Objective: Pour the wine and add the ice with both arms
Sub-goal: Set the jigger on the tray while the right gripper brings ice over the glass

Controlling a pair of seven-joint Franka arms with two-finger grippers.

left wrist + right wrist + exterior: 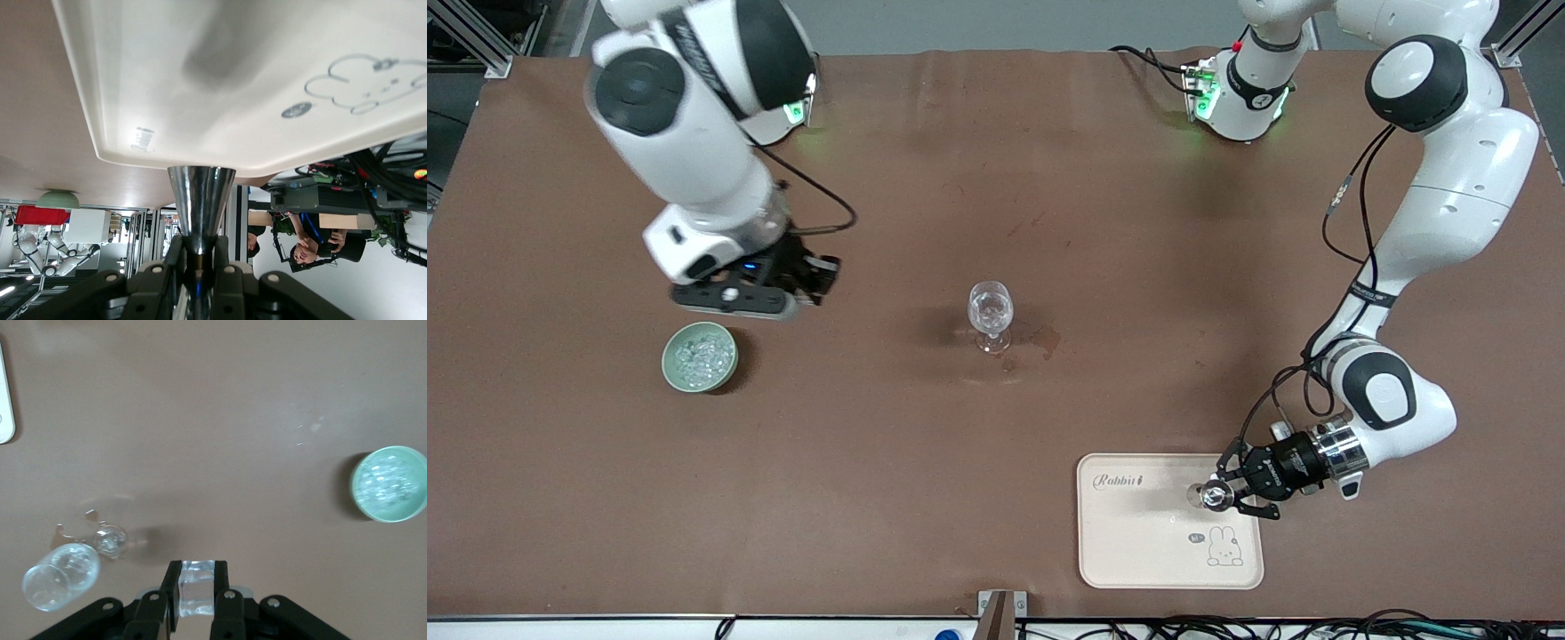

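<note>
2 grippers each hold something. Nearest the front camera, the left gripper (1230, 494) pinches the small shiny metal hourglass jigger (1213, 495) at its waist, over the cream rabbit-printed tray (1138, 551). Farther off, the clear stemmed glass (990, 313) stands mid-table, apparently without coloured wine. The right gripper (197, 590) clamps 1 clear ice chunk (196, 587) beside the pale green bowl (671, 373) of ice (701, 356); only the ice addition seems pending.
</note>
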